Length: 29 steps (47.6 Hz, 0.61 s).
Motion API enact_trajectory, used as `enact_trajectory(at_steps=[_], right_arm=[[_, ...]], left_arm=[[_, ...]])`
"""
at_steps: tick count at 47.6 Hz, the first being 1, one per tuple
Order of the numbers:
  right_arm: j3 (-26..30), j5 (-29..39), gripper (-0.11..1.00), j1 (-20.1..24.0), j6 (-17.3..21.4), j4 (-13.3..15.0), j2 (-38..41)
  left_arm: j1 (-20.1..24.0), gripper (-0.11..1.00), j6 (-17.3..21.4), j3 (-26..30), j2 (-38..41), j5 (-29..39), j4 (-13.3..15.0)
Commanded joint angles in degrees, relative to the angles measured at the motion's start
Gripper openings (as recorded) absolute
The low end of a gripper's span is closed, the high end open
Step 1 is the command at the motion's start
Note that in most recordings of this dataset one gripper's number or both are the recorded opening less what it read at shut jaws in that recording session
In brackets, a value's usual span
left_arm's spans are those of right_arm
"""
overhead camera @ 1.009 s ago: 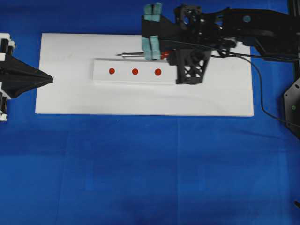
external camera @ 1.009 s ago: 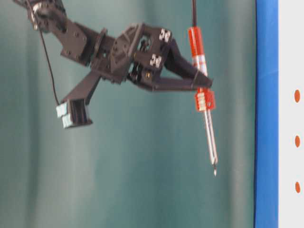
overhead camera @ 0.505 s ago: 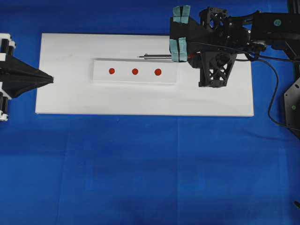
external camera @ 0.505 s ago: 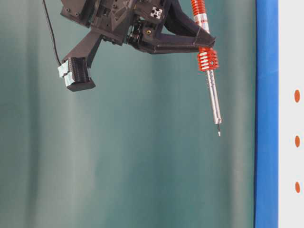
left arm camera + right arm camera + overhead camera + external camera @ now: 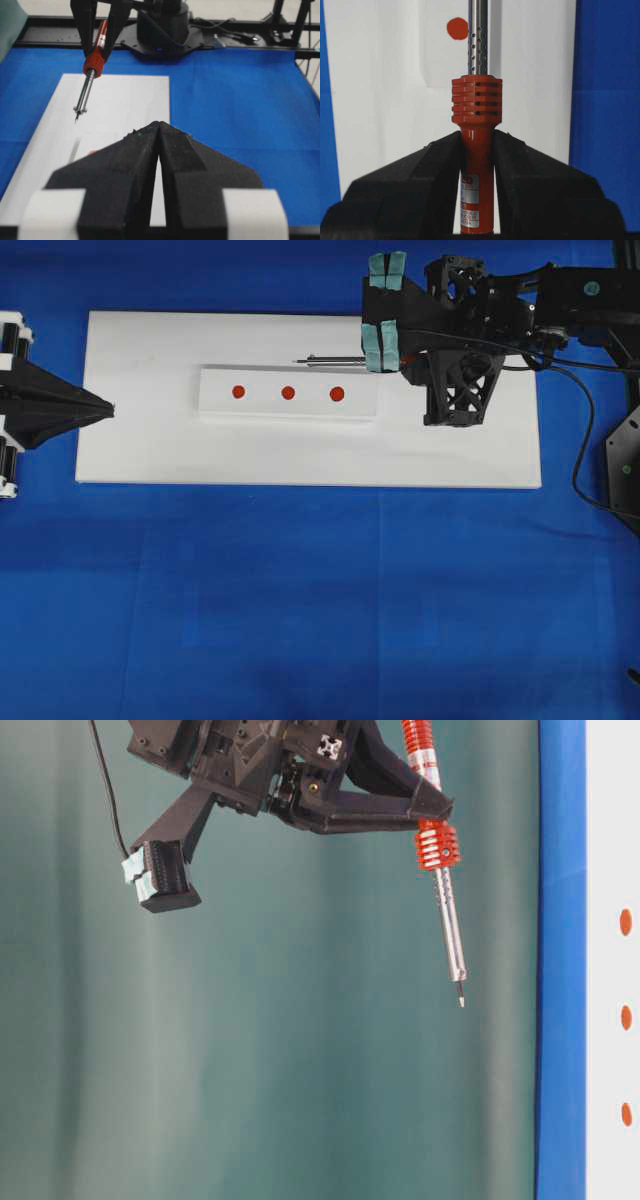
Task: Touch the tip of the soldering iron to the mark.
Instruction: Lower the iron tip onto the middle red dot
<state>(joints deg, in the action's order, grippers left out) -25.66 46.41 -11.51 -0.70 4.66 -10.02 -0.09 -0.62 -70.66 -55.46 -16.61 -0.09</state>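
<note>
Right gripper is clamped on the soldering iron, jaws pinching the orange-red handle just behind the ribbed collar (clear in the right wrist view). The iron hangs in the air above the white board, shaft slanting down and its black cord trailing off to the right of the overhead view. The tip is well clear of the surface in the table-level view, touching nothing.

On the board lies a white strip with three red dots in a row. From overhead the shaft runs along the strip's far edge, with the tip beside the strip, not over any dot. The nearest one, the right-hand dot, sits just to one side of the shaft in the right wrist view.

Left gripper is clenched, fingers pressed together with nothing between them, parked at the board's left edge (well apart from the iron). It points along the board toward the strip. Blue cloth covers the table all round.
</note>
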Motion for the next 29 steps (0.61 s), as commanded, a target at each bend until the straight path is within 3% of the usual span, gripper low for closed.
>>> enact_trajectory(at_steps=[1, 29], right_arm=[[1.05, -0.44, 0.06, 0.00, 0.09, 0.09, -1.14], [1.05, -0.62, 0.06, 0.00, 0.18, 0.09, 1.32]], left_arm=[[-0.09, 0.00, 0.00, 0.44, 0.35, -0.35, 0.00], [-0.09, 0.00, 0.00, 0.44, 0.18, -0.35, 0.00]])
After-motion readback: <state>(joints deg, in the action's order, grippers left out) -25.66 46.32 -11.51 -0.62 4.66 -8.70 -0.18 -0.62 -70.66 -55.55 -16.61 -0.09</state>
